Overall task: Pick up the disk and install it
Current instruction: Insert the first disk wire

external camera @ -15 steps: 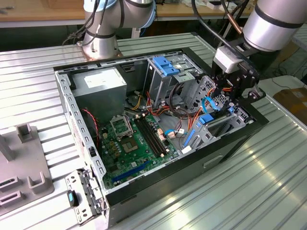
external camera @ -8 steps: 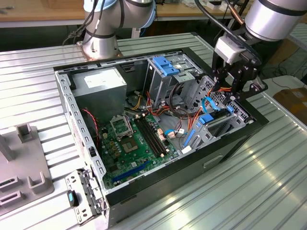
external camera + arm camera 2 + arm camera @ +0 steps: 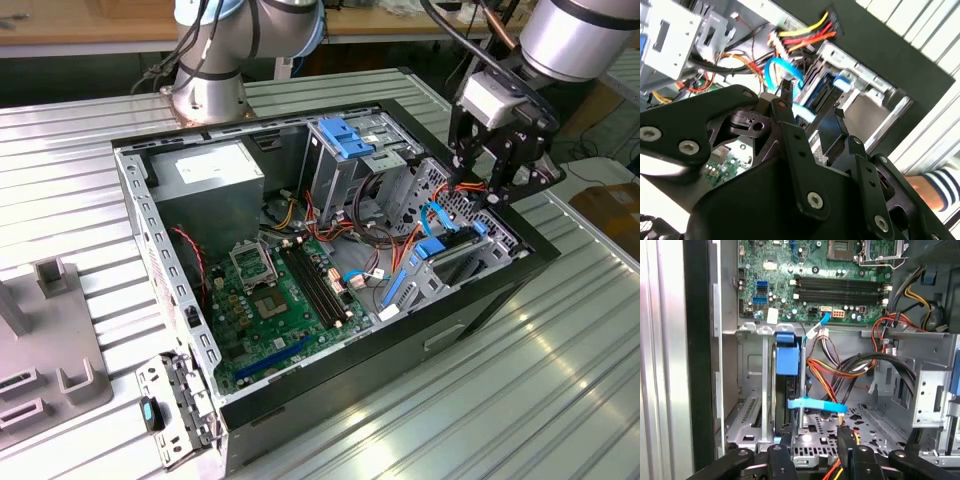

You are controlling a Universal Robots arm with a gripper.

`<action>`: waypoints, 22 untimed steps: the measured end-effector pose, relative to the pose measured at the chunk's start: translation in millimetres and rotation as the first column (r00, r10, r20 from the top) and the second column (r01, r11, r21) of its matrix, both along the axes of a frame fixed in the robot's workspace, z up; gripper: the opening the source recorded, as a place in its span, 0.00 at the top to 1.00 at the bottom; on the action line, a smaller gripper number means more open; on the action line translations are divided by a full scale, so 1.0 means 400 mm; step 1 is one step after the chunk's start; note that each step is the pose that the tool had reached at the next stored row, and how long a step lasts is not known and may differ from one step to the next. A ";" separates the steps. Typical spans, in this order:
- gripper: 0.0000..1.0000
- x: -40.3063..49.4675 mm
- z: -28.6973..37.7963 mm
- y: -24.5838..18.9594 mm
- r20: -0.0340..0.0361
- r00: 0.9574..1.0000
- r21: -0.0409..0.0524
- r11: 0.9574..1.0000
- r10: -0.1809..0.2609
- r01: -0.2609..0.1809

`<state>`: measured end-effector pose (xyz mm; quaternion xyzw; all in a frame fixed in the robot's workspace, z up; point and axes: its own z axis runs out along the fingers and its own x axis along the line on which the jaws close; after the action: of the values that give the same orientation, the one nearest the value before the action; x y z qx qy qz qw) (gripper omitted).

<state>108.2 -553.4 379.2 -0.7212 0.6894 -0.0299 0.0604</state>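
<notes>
The disk stands on edge in the drive cage at the case's front corner, on the exterior view's right, with its blue rails showing. In the first wrist view the disk sits in a narrow slot under a blue rail tab. My gripper hovers just above that cage, open, with nothing between its fingers. In the second wrist view the gripper has its black fingertips spread apart over the disk. The gripper is apart from the disk.
The open computer case lies on a slatted metal table. Inside are a green motherboard, a grey power-supply box, a drive cage with a blue latch and loose cables. A person's striped sleeve is near the case.
</notes>
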 end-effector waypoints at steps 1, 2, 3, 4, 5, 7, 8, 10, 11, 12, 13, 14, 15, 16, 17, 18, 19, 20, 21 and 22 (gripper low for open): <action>0.52 0.009 0.000 0.000 0.000 1.000 0.000 1.000 0.001 -0.001; 0.52 0.034 0.000 0.000 0.000 1.000 0.000 1.000 0.005 -0.005; 0.52 0.053 0.000 0.001 0.000 1.000 0.000 1.000 0.007 -0.007; 0.52 0.061 0.000 0.001 0.000 1.000 0.000 1.000 0.008 -0.008; 0.52 0.072 0.000 0.001 0.000 1.000 0.000 1.000 0.009 -0.009; 0.52 0.077 0.000 0.001 0.000 1.000 0.000 1.000 0.009 -0.009; 0.52 0.077 0.000 0.003 0.000 1.000 0.000 1.000 0.009 -0.009; 0.52 0.055 0.000 0.003 0.001 1.000 0.000 1.000 0.009 -0.009; 0.52 0.040 0.000 0.003 0.001 1.000 0.000 1.000 0.009 -0.009; 0.52 0.016 -0.001 0.003 0.001 1.000 0.000 1.000 0.009 -0.009; 0.52 0.005 -0.001 0.003 0.001 1.000 0.000 1.000 0.009 -0.009; 0.52 -0.003 -0.002 0.003 0.001 1.000 0.000 1.000 0.009 -0.009; 0.52 -0.015 -0.003 0.003 0.001 1.000 0.000 1.000 0.009 -0.009; 0.52 -0.030 -0.005 0.003 0.001 1.000 -0.001 1.000 0.008 -0.008; 0.52 -0.030 -0.004 0.003 0.001 1.000 -0.001 1.000 0.009 -0.009; 0.52 -0.031 -0.005 0.003 0.001 1.000 -0.001 1.000 0.009 -0.009; 0.52 -0.031 -0.004 0.003 0.001 1.000 -0.001 1.000 0.009 -0.009; 0.52 -0.032 -0.004 0.003 0.001 1.000 -0.001 1.000 0.009 -0.009; 0.52 -0.032 -0.005 0.003 0.001 1.000 -0.001 1.000 0.009 -0.009; 0.52 -0.033 -0.005 0.003 0.001 1.000 -0.001 1.000 0.008 -0.008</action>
<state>95.1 -552.1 377.4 -0.7241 0.6863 -0.0304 0.0607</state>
